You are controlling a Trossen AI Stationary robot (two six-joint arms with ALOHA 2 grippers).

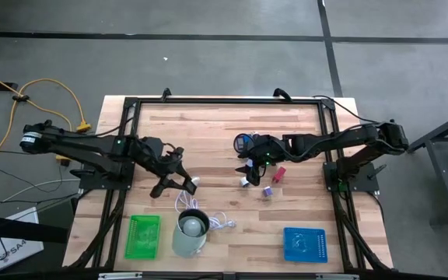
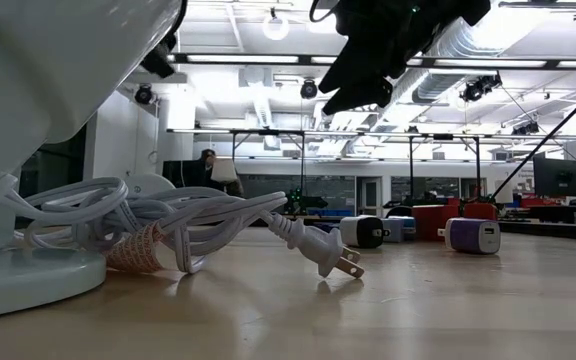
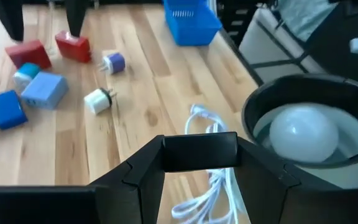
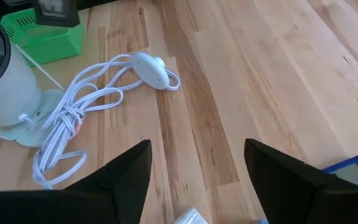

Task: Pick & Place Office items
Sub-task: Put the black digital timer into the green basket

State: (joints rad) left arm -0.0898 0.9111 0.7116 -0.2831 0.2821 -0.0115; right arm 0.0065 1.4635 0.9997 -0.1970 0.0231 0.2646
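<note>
1. The office items lie loose in a cluster on the bare table, well away from the lamp; none is in a tray yet.
2. My right gripper hovers over that cluster, fingers apart and empty, I judge ready to pick one.
3. My left gripper moves near the lamp, just above its white cable, fingers apart, holding nothing.
4. The green tray sits beside the lamp, the blue tray farther off; I take these as drop spots.
</note>
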